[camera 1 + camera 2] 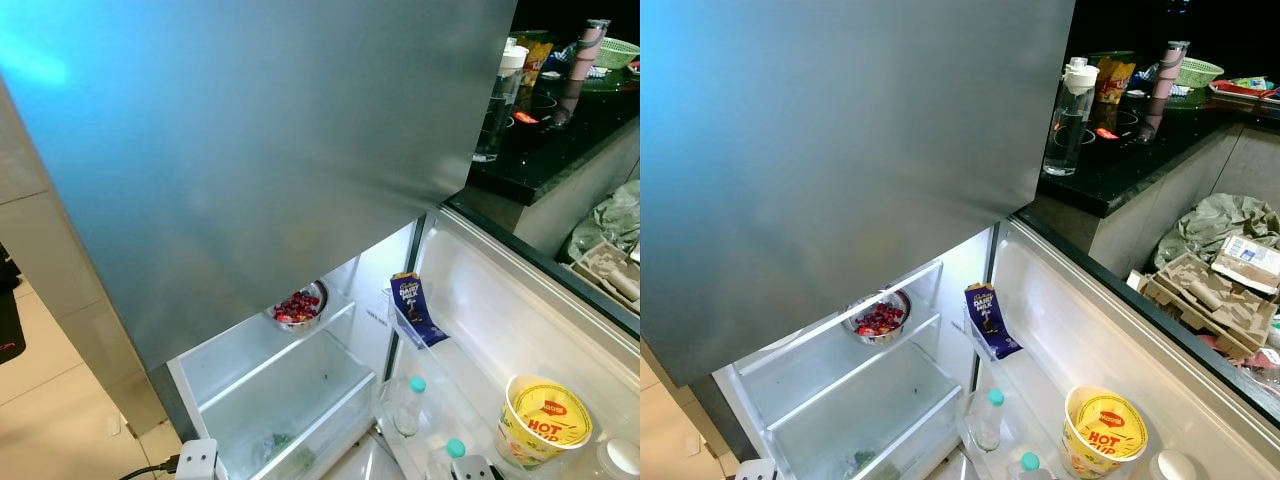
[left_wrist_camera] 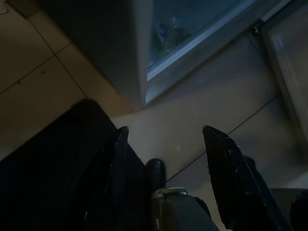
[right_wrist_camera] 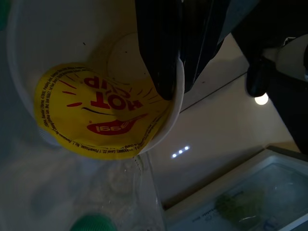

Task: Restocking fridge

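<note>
The fridge's lower compartment stands open. A yellow "Hot Cup" noodle cup [image 1: 545, 420] sits at the door shelf [image 1: 470, 330] at the lower right. My right gripper [image 3: 177, 83] is shut on the rim of the noodle cup [image 3: 101, 110], one finger inside it and one outside. A blue chocolate bar [image 1: 412, 305] leans in a small door bin. Two clear bottles with teal caps [image 1: 408, 405] stand in the door beside the cup. My left gripper [image 2: 166, 131] hangs open above the tiled floor by the fridge's bottom corner, holding nothing.
A steel bowl of red fruit [image 1: 298, 306] sits on the inner shelf above a clear drawer [image 1: 290, 400] with some greens. The grey upper door [image 1: 250, 150] overhangs. A black counter [image 1: 1140, 140] with bottles is at right; cardboard trays [image 1: 1210, 290] lie below it.
</note>
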